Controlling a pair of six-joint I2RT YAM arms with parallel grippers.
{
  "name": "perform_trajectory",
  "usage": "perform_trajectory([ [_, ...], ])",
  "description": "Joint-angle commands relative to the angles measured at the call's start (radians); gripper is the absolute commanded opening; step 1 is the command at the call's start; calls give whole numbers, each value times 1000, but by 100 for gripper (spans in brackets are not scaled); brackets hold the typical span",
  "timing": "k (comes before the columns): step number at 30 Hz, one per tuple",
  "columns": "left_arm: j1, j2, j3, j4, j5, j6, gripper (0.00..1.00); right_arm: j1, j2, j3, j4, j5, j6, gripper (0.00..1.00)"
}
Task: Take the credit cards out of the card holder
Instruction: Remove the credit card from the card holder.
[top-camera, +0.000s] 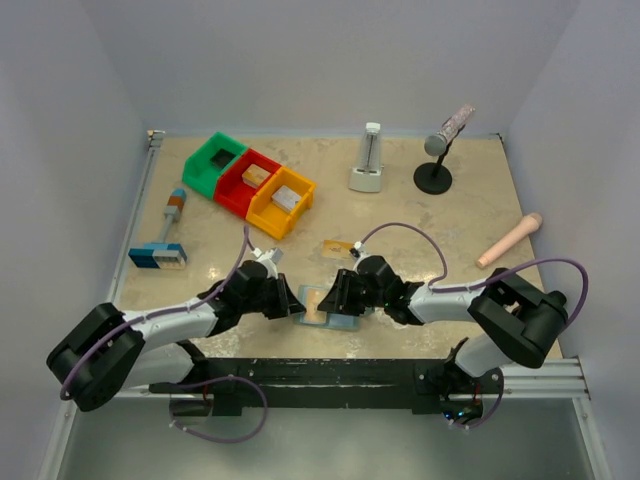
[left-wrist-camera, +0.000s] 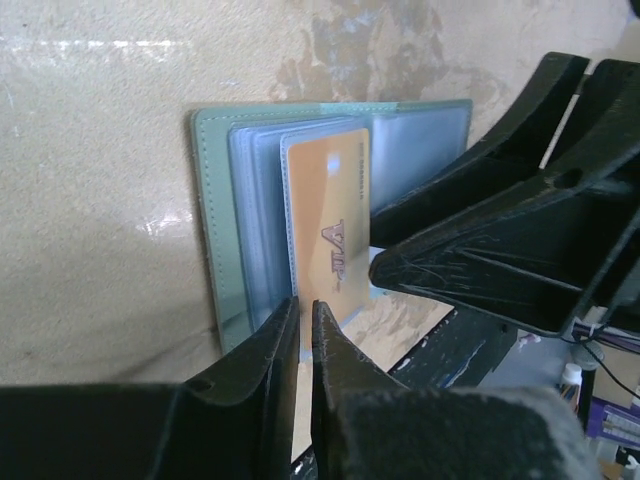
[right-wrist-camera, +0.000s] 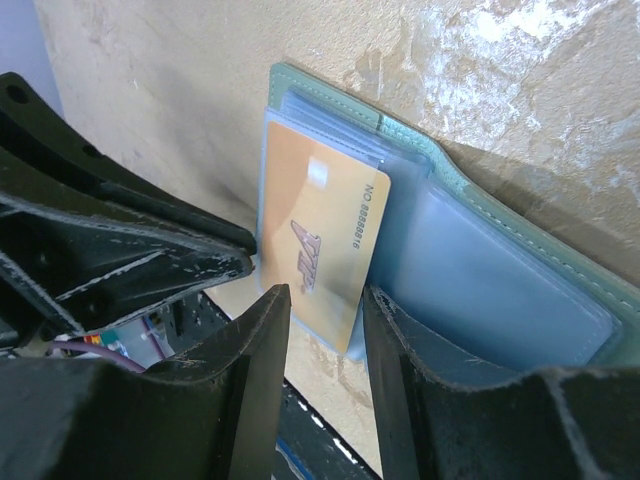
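Note:
The light teal card holder (top-camera: 346, 322) (left-wrist-camera: 213, 200) (right-wrist-camera: 330, 95) lies open near the table's front edge, between both grippers. An orange-gold credit card (top-camera: 316, 303) (left-wrist-camera: 325, 220) (right-wrist-camera: 320, 235) lies still inside its clear sleeve. My left gripper (top-camera: 298, 303) (left-wrist-camera: 303, 305) is open by only a thin slit, its tips at the card's near edge and nothing gripped between them. My right gripper (top-camera: 338, 298) (right-wrist-camera: 327, 292) stands open, its jaws on either side of the card's near corner, one finger (right-wrist-camera: 400, 330) on the blue sleeve. Another small orange-tan card (top-camera: 338, 246) lies flat on the table behind.
Green (top-camera: 213, 165), red (top-camera: 248, 180) and yellow (top-camera: 281, 200) bins stand at the back left. A blue-and-white block with a handle (top-camera: 160, 255) lies at the left. A white upright device (top-camera: 367, 165), a microphone stand (top-camera: 438, 152) and a pink cylinder (top-camera: 510, 240) are at the back right. A black rail (top-camera: 400, 370) runs along the front.

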Motion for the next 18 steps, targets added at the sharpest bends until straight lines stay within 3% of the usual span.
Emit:
perform_trajectory([
  [1,3,-72,17,1,8,9,17,8,1,2,26,-16,1,40],
  [5,3,-105,29,-25,13,17,22,8,4,0,26,-16,3,41],
  [12,3,-112,49,-62,-16,31,23,8,4,2,29,-17,3,40],
  [18,4,-31,84,-86,-56,60,16,8,4,3,44,-25,1,41],
])
